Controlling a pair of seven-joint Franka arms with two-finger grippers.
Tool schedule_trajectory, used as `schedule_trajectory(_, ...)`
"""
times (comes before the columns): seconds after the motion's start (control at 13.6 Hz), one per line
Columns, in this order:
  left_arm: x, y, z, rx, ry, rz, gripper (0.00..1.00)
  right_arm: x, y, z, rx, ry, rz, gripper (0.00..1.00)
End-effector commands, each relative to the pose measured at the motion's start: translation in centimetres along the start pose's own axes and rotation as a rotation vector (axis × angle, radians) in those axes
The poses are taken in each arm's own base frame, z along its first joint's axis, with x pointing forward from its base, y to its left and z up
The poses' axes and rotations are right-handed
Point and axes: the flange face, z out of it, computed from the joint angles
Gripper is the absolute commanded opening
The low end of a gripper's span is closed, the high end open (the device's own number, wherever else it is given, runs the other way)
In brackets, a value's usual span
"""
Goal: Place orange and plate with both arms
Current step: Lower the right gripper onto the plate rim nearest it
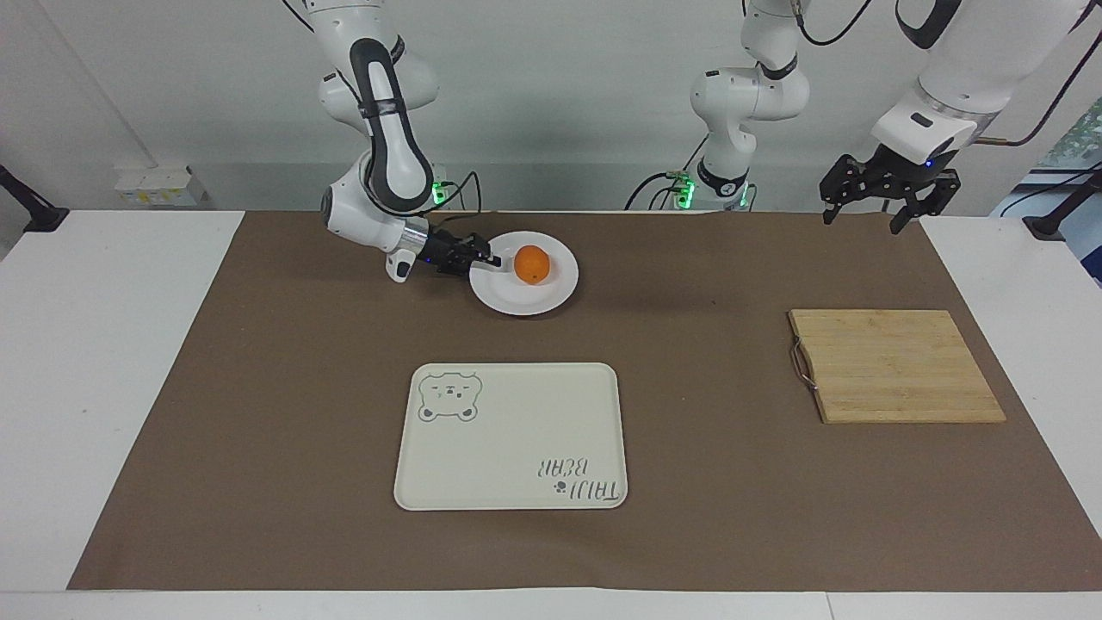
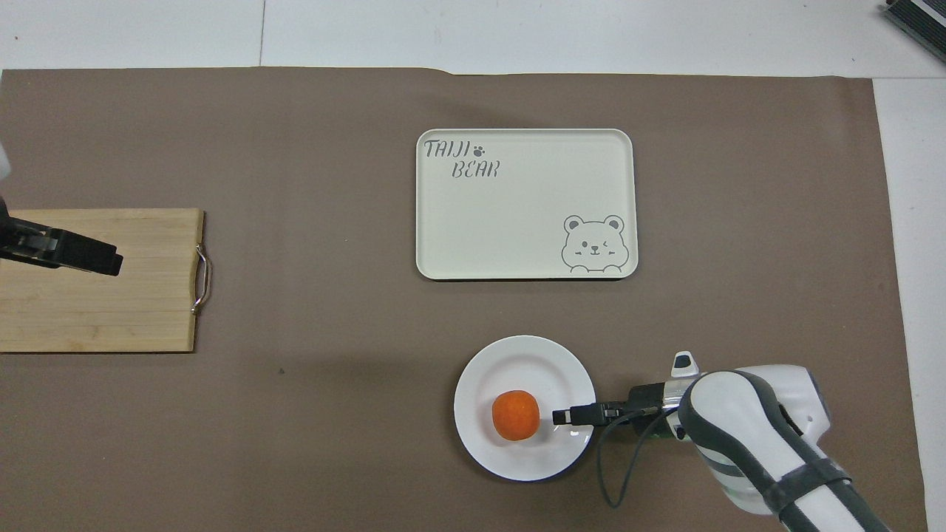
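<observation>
The orange (image 1: 531, 263) (image 2: 515, 415) lies on the white plate (image 1: 535, 298) (image 2: 517, 360), which sits on the brown mat close to the robots. My right gripper (image 1: 492, 257) (image 2: 562, 417) reaches in level from the right arm's end and is closing at the plate's rim, its fingertips just short of the orange. My left gripper (image 1: 861, 220) (image 2: 103, 260) hangs open and empty in the air over the left arm's end of the table, where that arm waits.
A cream bear tray (image 1: 516, 435) (image 2: 517, 214) lies mid-table, farther from the robots than the plate. A wooden cutting board (image 1: 895, 366) (image 2: 96, 310) with a metal handle lies toward the left arm's end.
</observation>
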Motion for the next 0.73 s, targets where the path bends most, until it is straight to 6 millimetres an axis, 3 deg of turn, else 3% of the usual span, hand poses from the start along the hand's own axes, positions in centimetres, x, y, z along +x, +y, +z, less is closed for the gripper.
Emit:
schedule_trajectory(0.0,-0.5,0.1,-0.2,0.011,0.018,0.005,1.0,-0.2,0.3,0.1,0.011,0.023,-0.02,0.17)
schedule_trajectory(0.29,-0.4,0.3,-0.3,0.011,0.021,0.01,1.0,-0.1,0.1,0.1,0.012,0.025,-0.026,0.0)
schedule_trajectory(0.66,-0.4,0.5,-0.3,0.012,0.021,0.017,1.0,1.3,-0.6,0.0,0.024,0.022,-0.031,0.0)
